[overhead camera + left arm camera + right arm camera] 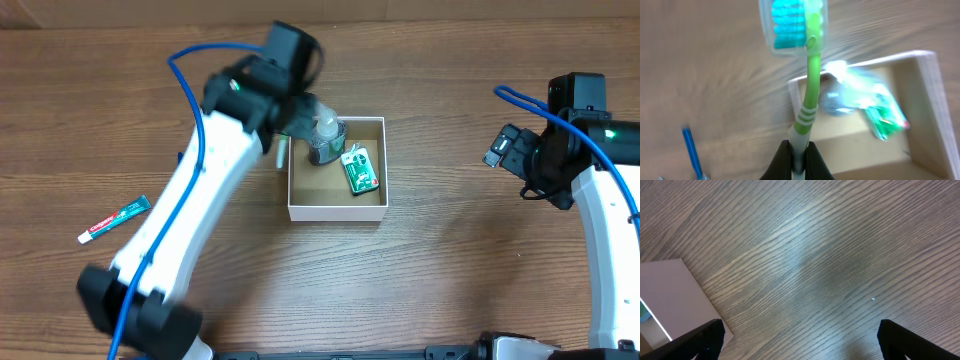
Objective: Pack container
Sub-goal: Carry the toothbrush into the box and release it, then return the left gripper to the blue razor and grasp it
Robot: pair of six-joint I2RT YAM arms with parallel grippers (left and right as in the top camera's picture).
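Observation:
The container [335, 211] is a square box with white walls and a brown inside, at the table's middle. In it are a small clear bottle [326, 138] and a green packet [361, 170]. My left gripper [799, 156] is shut on the handle of a green toothbrush [810, 85] with blue bristles under a clear cap. It holds the brush over the box's left wall [795, 95]. The brush shows beside that wall in the overhead view [281, 153]. The bottle [832, 100] and packet [885, 117] are blurred in the left wrist view. My right gripper [800, 340] is open and empty, right of the box [670, 295].
A small toothpaste tube [113, 220] lies on the wooden table at the far left. The left arm [190, 200] reaches across the table's left half. A straight blue handle lies at the lower left of the left wrist view.

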